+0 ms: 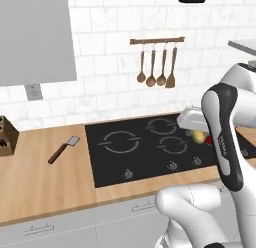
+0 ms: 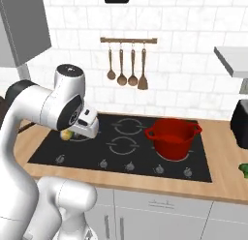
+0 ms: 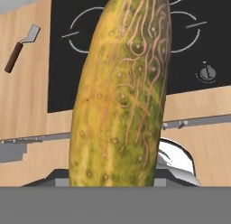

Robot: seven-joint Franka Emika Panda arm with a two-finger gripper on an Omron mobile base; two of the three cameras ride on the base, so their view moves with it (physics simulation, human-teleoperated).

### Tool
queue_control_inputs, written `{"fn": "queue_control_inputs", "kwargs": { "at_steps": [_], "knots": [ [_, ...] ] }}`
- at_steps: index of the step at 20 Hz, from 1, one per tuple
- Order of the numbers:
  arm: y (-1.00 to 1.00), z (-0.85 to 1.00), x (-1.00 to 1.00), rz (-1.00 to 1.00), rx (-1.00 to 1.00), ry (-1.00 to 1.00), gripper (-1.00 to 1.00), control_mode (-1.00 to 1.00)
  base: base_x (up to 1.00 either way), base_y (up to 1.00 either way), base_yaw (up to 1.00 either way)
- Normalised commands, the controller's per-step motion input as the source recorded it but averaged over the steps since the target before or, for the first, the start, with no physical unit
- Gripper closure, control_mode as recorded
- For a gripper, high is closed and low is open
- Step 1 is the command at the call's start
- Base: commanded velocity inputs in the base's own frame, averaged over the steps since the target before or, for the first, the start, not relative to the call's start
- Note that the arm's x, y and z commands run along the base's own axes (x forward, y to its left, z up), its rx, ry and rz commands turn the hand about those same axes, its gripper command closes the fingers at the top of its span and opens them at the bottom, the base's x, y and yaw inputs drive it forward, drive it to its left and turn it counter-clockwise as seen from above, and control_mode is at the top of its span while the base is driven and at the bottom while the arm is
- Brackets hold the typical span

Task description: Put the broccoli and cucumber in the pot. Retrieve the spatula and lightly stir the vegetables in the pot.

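Filling the centre of the hand view, the cucumber [image 3: 122,92] is showing yellow-green, warty skin with pale streaks, grasped in the gripper [image 2: 72,133] above the hob. At right-centre of the right base view, the red pot [image 2: 173,137] is sitting; no writing legible.

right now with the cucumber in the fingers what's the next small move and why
Probably carry the cucumber sideways toward the red pot and stop above its open mouth. The hand view shows the cucumber held up over the cooktop, while the pot sits on a burner at the other end, so it needs to travel across before any release.
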Motion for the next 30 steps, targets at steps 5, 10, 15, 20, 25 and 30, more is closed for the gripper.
{"fn": "queue_control_inputs", "kwargs": {
  "at_steps": [5,10,15,20,25,30],
  "knots": [
    [0.00,0.00,0.00,0.00,0.00,0.00,1.00,1.00,0.00,-1.00,-0.04],
    [0.00,0.00,0.00,0.00,0.00,0.00,1.00,1.00,0.04,-1.00,-0.04],
    [0.00,0.00,0.00,0.00,0.00,0.00,1.00,1.00,0.03,-0.41,-0.04],
    [0.43,-0.27,0.36,0.00,-0.01,0.04,1.00,-1.00,0.00,0.00,0.00],
    [0.37,-0.32,0.63,0.05,-0.03,0.23,1.00,-1.00,0.00,0.00,0.00],
    [0.02,-0.25,0.64,0.06,0.00,0.10,1.00,-1.00,0.00,0.00,0.00]
  ]
}}
